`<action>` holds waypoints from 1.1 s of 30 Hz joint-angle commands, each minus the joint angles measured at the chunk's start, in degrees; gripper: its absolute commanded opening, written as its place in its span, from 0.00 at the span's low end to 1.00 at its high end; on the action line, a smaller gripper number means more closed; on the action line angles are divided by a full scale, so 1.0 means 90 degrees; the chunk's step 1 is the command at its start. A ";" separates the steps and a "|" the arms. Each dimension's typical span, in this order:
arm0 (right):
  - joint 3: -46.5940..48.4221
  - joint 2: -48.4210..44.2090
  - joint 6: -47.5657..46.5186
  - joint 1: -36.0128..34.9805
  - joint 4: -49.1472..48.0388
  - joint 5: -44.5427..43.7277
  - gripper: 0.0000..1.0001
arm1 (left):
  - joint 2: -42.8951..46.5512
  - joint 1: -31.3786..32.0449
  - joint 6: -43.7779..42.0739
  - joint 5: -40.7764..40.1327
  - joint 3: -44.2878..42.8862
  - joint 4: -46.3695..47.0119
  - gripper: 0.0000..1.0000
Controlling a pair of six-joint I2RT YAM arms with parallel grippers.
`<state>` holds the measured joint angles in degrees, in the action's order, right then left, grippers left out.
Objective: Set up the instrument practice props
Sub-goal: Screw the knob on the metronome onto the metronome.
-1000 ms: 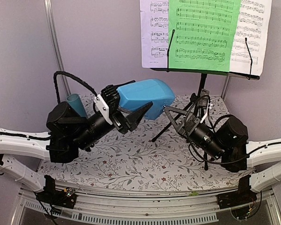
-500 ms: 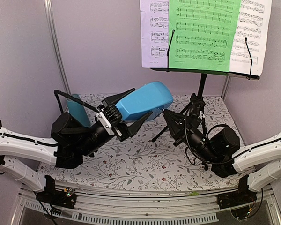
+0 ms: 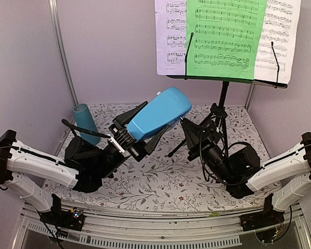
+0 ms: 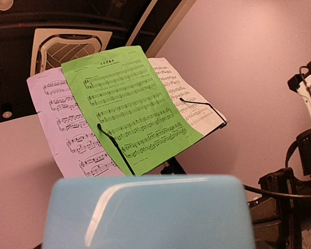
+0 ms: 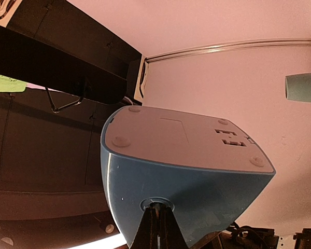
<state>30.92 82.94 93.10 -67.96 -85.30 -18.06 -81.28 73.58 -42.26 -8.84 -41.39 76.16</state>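
Note:
My left gripper (image 3: 144, 127) is shut on the blue metronome (image 3: 158, 114) and holds it tilted above the table. The metronome fills the bottom of the left wrist view (image 4: 145, 212) and hides my fingers there. My right gripper (image 3: 185, 129) is shut, its fingertips (image 5: 158, 207) set in a round socket on the metronome's side (image 5: 186, 171). I cannot tell if they pinch anything. The black music stand (image 3: 223, 101) stands at the back right with green (image 3: 225, 36) and white (image 3: 171, 36) sheet-music pages on its desk.
A teal cylinder cup (image 3: 85, 122) stands at the back left of the flower-patterned tablecloth (image 3: 160, 181); it also shows in the right wrist view (image 5: 303, 87). The stand's tripod legs (image 3: 179, 146) spread behind the right gripper. Purple walls close the back and sides.
My left gripper has tilted the metronome steeper, its top up to the right. My right gripper has turned at the metronome's side.

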 commanded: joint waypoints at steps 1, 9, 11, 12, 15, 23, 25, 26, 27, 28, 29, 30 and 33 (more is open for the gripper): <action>0.0384 0.0129 0.0345 0.0318 -0.1687 -0.0913 0.00 | -0.0088 0.0114 -0.0053 0.0652 -0.0088 0.1341 0.00; 0.0404 0.0183 0.0366 0.0283 -0.1895 -0.0891 0.00 | -0.0277 0.0106 -0.0126 0.0740 -0.0146 0.1643 0.00; 0.0402 0.0204 0.0397 0.0262 -0.1916 -0.0890 0.00 | -0.0299 0.0100 -0.0152 0.0746 -0.0148 0.1655 0.00; 0.0411 0.0205 0.0420 0.0251 -0.1924 -0.0882 0.00 | -0.0303 0.0098 -0.0169 0.0777 -0.0137 0.1671 0.00; 0.0440 0.0250 0.0442 0.0253 -0.2009 -0.0856 0.00 | -0.0348 0.0087 -0.0275 0.0915 -0.0119 0.1696 0.00; 0.0657 0.0456 0.0509 0.0166 -0.2155 -0.0806 0.00 | -0.0708 -0.0017 -0.0386 0.1221 -0.0144 0.2180 0.00; 0.0702 0.0490 0.0527 0.0158 -0.2186 -0.0795 0.00 | -0.0792 -0.0045 -0.0338 0.1295 -0.0164 0.2289 0.00; 0.0729 0.0492 0.0512 0.0159 -0.2186 -0.0792 0.00 | -0.0843 -0.0076 -0.0300 0.1356 -0.0168 0.2349 0.00; 0.0741 0.0485 0.0478 0.0159 -0.2187 -0.0782 0.00 | -0.0898 -0.0095 -0.0255 0.1393 -0.0181 0.2440 0.00; 0.0751 0.0475 0.0424 0.0143 -0.2183 -0.0763 0.00 | -0.0946 -0.0104 -0.0254 0.1385 -0.0208 0.2504 0.00; 0.0747 0.0452 0.0392 0.0148 -0.2153 -0.0759 0.00 | -0.0995 -0.0109 -0.0271 0.1385 -0.0216 0.2584 0.00; 0.0735 0.0414 0.0349 0.0143 -0.2090 -0.0738 0.00 | -0.1023 -0.0109 -0.0269 0.1366 -0.0211 0.2678 0.00; 0.0586 0.0171 0.0124 0.0154 -0.1739 -0.0734 0.11 | -0.0925 -0.0100 -0.0206 0.1264 -0.0113 0.2738 0.00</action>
<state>34.37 87.07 96.25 -67.79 -88.75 -22.81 -89.01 71.05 -46.70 -4.99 -42.59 87.83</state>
